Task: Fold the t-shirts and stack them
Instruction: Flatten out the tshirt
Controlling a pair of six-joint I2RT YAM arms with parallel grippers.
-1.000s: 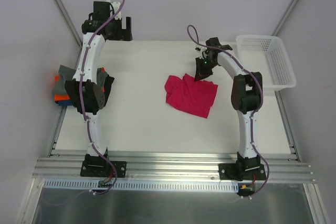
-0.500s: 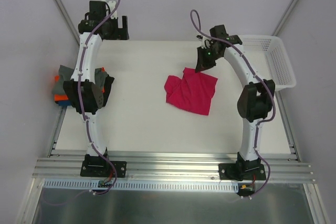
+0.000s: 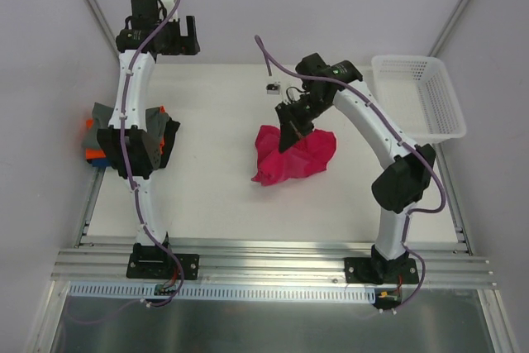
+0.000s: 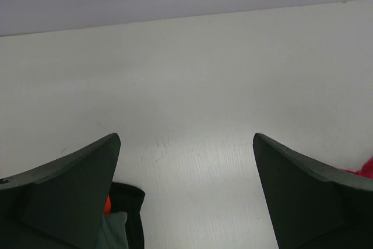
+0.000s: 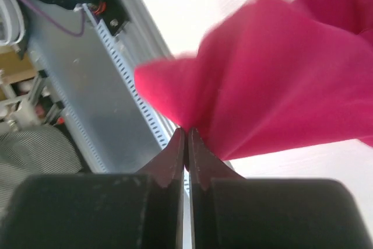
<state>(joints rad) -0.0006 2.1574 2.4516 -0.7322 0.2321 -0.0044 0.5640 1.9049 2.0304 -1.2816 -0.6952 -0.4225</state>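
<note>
1. My right gripper [image 5: 186, 133] was pinching an edge of the magenta t-shirt [image 3: 302, 159], which lay bunched at the middle of the table [image 3: 215, 196].
2. My left gripper [image 4: 186, 144] stood spread, holding nothing, beyond the folded t-shirts [image 3: 99, 115] at the left edge.
</note>
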